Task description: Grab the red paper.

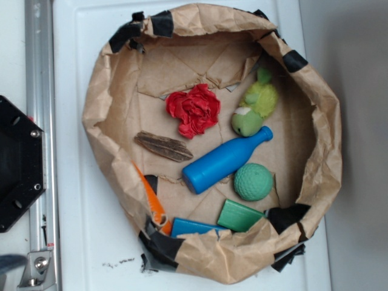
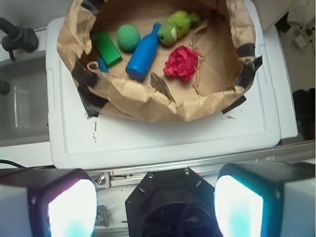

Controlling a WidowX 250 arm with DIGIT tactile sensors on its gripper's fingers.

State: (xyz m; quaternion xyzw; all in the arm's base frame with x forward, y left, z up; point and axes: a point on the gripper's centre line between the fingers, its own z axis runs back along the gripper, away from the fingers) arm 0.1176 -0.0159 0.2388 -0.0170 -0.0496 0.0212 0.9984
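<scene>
Our claw [image 2: 155, 202] hangs wide apart and empty, well short of the red paper [image 2: 180, 62] ahead in the brown paper bowl [image 2: 148, 101]; we judge it light, soft, crushable, best pinched across its crumpled middle.

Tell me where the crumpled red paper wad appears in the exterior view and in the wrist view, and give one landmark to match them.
Exterior view: the crumpled red paper wad lies in the upper middle of the brown paper nest.
Wrist view: the wad lies right of centre, near the nest's front wall.
Shared landmark: the blue plastic bottle, just below the wad in the exterior view and left of it in the wrist view.
</scene>
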